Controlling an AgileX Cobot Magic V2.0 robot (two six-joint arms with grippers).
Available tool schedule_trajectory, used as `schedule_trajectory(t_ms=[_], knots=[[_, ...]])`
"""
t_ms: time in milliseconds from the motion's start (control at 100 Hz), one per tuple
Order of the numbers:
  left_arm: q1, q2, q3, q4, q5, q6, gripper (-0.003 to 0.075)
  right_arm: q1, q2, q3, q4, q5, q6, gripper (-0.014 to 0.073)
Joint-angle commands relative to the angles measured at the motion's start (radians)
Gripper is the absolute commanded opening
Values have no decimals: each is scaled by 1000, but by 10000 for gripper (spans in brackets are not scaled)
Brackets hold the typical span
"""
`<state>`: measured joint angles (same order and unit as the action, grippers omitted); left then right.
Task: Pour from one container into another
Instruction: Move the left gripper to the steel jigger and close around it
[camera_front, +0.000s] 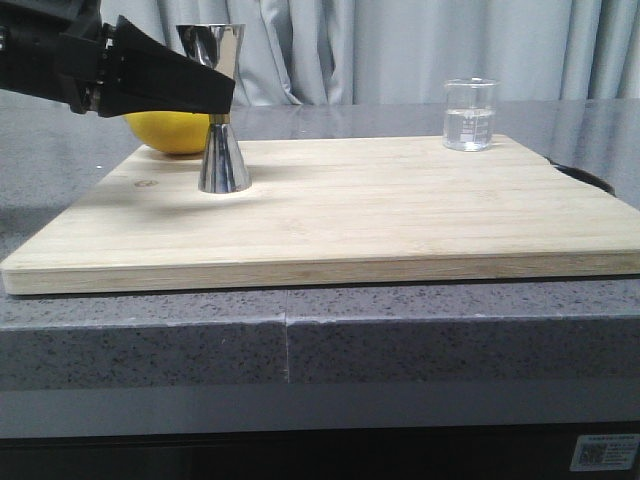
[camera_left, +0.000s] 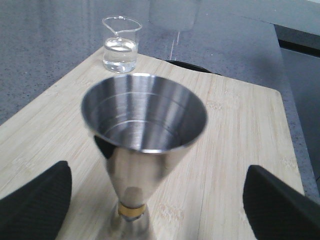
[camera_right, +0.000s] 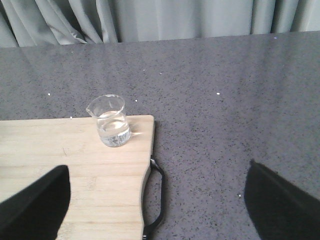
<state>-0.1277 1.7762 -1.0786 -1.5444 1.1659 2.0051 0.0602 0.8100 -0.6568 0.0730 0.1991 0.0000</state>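
Between my left claw's (camera_front: 200, 95) spread fingers, in the front view, stands the steel jigger (camera_front: 222, 110), upright on the cutting board (camera_front: 330, 215), its waist level with my tips. A lemon (camera_front: 170, 132) sits just behind it. The glass beaker (camera_front: 469, 114), part full of clear liquid, stands well apart at the board's far corner, away toward my other arm's side. My right claw does not show here.

From my left wrist, the jigger's open cup (camera_left: 144, 117) fills the middle ground and my two pads (camera_left: 35, 202) stand wide on either side, touching nothing. The gold waist (camera_left: 132, 210) lies low between them. The beaker (camera_left: 120, 45) sits beyond, straight ahead.

From my right wrist, that claw (camera_right: 155, 200) is also wide open and empty, the beaker (camera_right: 111, 121) ahead of it near the board's edge, beside a black handle loop (camera_right: 156, 200).

To do this well, I judge the left should close gently on the narrow waist, centred, so the tall jigger stays steady, while the right takes the beaker squarely and keeps it level until its lip is over the cup.
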Motion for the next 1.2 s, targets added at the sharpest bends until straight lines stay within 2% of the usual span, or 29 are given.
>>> schedule_trajectory(t_ms=[0,130,820,1080,1190], knots=[[-8,-36,-27,-70,83,3,574,2,-2,-36,-9,-94,0,638],[-8,-36,-27,-70,83,3,540,2,-2,-36,-9,-108,0,638],[-40,-36,-27,-70,-10,5,533,2,-2,-36,-9,-120,0,638],[-40,-36,-27,-70,-10,5,416,2,-2,-36,-9,-123,0,638],[-40,-36,-27,-70,-10,5,393,2,-2,-36,-9,-128,0,638]])
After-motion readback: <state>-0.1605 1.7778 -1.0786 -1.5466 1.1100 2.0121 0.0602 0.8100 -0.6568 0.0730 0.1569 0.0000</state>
